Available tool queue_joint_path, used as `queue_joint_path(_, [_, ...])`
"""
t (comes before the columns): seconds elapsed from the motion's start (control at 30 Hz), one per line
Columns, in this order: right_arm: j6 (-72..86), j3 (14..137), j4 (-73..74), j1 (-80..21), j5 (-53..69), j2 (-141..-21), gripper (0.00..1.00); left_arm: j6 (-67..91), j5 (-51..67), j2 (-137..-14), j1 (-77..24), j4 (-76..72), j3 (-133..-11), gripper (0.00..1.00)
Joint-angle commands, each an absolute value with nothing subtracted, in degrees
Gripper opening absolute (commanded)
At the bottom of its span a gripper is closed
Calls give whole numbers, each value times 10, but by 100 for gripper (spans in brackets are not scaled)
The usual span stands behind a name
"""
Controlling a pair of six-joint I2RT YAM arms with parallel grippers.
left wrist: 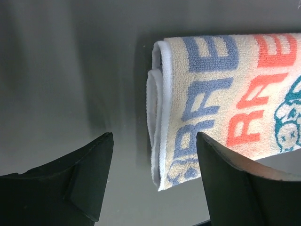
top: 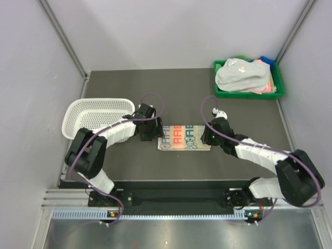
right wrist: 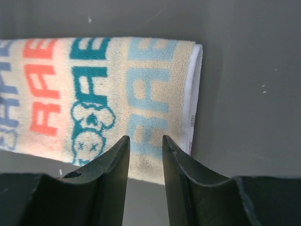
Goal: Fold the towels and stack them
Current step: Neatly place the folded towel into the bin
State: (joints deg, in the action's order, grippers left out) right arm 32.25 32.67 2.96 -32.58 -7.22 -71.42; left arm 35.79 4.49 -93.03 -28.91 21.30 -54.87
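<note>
Laid flat on the dark surface [top: 181, 93], folded into a narrow strip: white towel with coloured letters [top: 184, 138], spanning the space between the two end effectors. In the left wrist view, doubled white-hemmed end of the same towel [left wrist: 221, 94] just ahead of the left end effector [left wrist: 154, 141], nearer its right-hand finger than its left. Blue and orange letters and part of a teal figure printed on the cloth. Left end effector [top: 154, 134] spread wide, fingers [left wrist: 89, 174] well apart, nothing pinched.

In the right wrist view, other end of the towel [right wrist: 103, 99] directly ahead of and below the right end effector [right wrist: 144, 141], with its hemmed edge off to the right of the fingers. Right end effector [top: 210, 137] parted by a narrow gap, cloth visible through the gap, no fold seen clamped between the fingers [right wrist: 113, 169].

Well beyond the right end effector, at the far right corner: green tray [top: 249, 95] holding a crumpled grey-white towel [top: 241, 78] on top of pink and orange towels [top: 267, 85], with a blue towel [top: 265, 59] at the back.

Just beside the left end effector, on its outer side: white perforated basket [top: 96, 111].
</note>
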Motion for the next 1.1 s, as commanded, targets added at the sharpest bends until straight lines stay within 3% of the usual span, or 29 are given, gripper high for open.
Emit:
queue_joint_path(0.0, [310, 323, -39, -328, -62, -759, 34, 349, 97, -943, -282, 171, -556, 76])
queue_joint_path(0.47, [320, 275, -87, -290, -39, -782, 33, 376, 142, -987, -279, 135, -501, 71])
queue_joint_path(0.77, [321, 277, -88, -287, -27, -777, 32, 400, 109, -1041, -300, 131, -507, 58])
queue_joint_path(0.9, [318, 279, -81, -287, -22, -766, 33, 399, 83, -1042, -305, 151, -518, 36])
queue_joint_path(0.93, [316, 280, -77, -287, -20, -759, 33, 395, 74, -1040, -306, 157, -524, 21])
queue_joint_path(0.97, [314, 282, -74, -287, -17, -757, 33, 392, 63, -1038, -309, 168, -530, 13])
queue_joint_path(1.03, [310, 287, -63, -287, -12, -745, 38, 379, 24, -1028, -315, 205, -556, 0])
queue_joint_path(1.07, [309, 290, -61, -287, -9, -741, 41, 375, 8, -1020, -325, 219, -568, 0])
